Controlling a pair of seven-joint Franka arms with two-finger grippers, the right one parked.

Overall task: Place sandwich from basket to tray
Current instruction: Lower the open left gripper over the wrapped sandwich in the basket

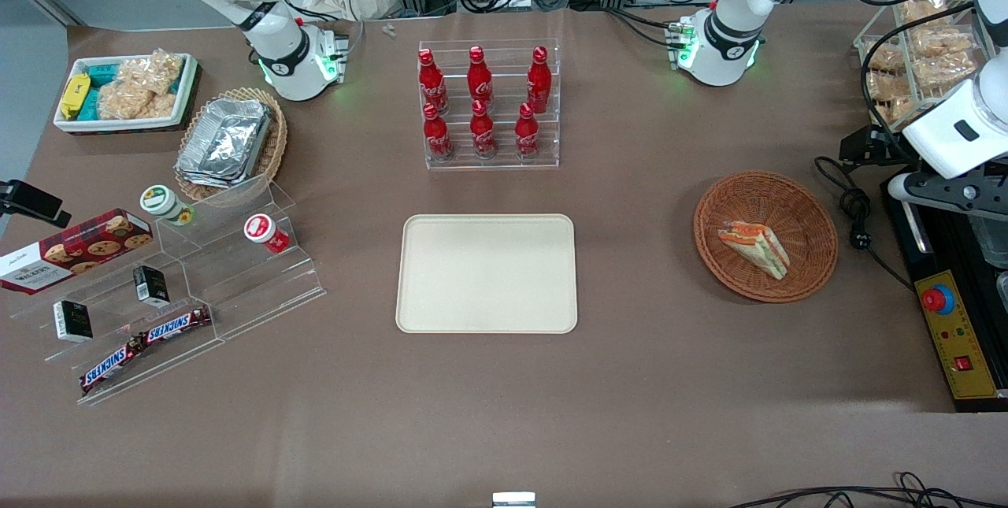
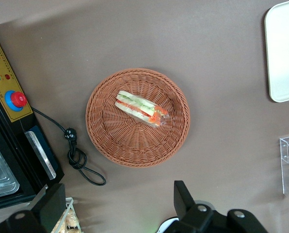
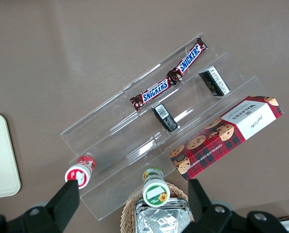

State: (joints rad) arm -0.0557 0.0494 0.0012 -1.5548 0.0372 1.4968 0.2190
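The sandwich (image 1: 756, 248) (image 2: 140, 108), a wrapped white-bread wedge with orange and green filling, lies in the round reddish-brown wicker basket (image 1: 819, 209) (image 2: 105, 141). The cream tray (image 1: 487, 273) (image 2: 285, 53) sits flat at the table's middle with nothing on it. My gripper (image 1: 945, 193) (image 2: 118, 204) hangs high above the table, off the basket's rim toward the working arm's end and well apart from the sandwich. Its fingers (image 2: 183, 199) stand wide apart with nothing between them.
A black and yellow control box with a red button (image 1: 937, 299) (image 2: 16, 99) and a coiled black cable (image 1: 854, 209) (image 2: 76, 158) lie beside the basket. A rack of red bottles (image 1: 488, 106) stands farther from the camera than the tray. Clear display steps (image 1: 197, 287) with snacks stand toward the parked arm's end.
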